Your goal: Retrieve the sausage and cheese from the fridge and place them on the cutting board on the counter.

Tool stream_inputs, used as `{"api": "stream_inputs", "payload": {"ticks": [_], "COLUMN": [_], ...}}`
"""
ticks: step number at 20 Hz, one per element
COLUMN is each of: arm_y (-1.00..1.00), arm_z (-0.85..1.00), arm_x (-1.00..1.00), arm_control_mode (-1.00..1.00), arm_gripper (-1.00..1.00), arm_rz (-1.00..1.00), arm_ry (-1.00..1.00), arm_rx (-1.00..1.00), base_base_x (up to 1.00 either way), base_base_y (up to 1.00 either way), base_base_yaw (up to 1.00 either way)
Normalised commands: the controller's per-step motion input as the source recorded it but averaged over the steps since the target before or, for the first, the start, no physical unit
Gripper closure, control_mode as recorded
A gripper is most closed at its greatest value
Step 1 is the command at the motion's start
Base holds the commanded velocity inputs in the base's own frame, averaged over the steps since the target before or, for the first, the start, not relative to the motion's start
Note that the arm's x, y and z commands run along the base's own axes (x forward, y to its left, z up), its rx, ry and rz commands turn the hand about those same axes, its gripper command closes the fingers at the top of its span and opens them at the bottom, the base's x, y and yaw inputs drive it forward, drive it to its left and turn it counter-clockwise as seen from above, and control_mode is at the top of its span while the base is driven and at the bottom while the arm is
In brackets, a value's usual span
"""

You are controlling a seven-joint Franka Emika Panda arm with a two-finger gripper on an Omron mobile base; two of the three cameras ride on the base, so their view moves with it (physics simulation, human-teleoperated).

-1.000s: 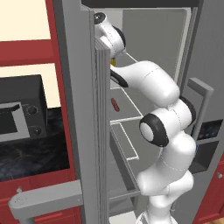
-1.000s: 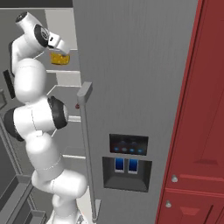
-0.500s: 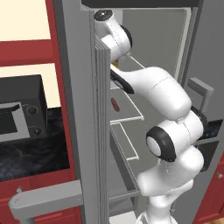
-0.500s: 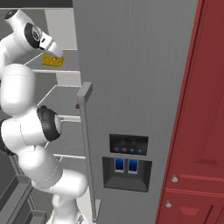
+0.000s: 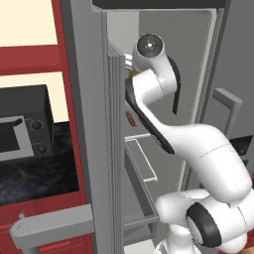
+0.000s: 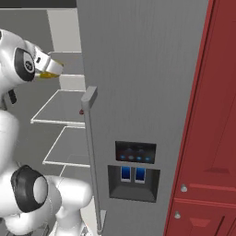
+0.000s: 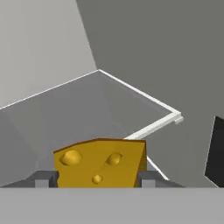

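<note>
The cheese point(image 7: 99, 162) — a yellow wedge with holes — is seen in the hand view directly between the two finger tips point(image 7: 45, 179), one pad at each side face, so the gripper point(image 7: 95, 180) is pinched on it. It is held clear above a white-edged fridge shelf point(image 7: 154, 126). In the right base view a sliver of the yellow wedge point(image 6: 45, 74) shows under the hand inside the open fridge point(image 6: 138, 83). In the left base view, the sausage point(image 5: 131, 119) — a dark red stick — lies lower, by the door edge.
</note>
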Motion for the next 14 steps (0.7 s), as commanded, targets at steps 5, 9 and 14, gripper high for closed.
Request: {"api": "stream_inputs", "payload": {"ticks": [5,9,14], "arm_y": [-0.5,-0.14,0.01], "arm_z": [0.25,0.34,-0.04], "arm_x": [-1.0,-1.0,-0.84], "arm_control_mode": [-1.0,-1.0,-1.0], "arm_gripper": [1.0,1.0,1.0], "arm_rz": [0.13,0.18,0.18], "arm_ry": [-0.06,0.17,0.25], "arm_rx": [0.0,0.0,-0.08], "base_base_x": [0.0,0.0,0.0], "base_base_y": [0.0,0.0,0.0], "base_base_yaw": [0.0,0.0,0.0]}}
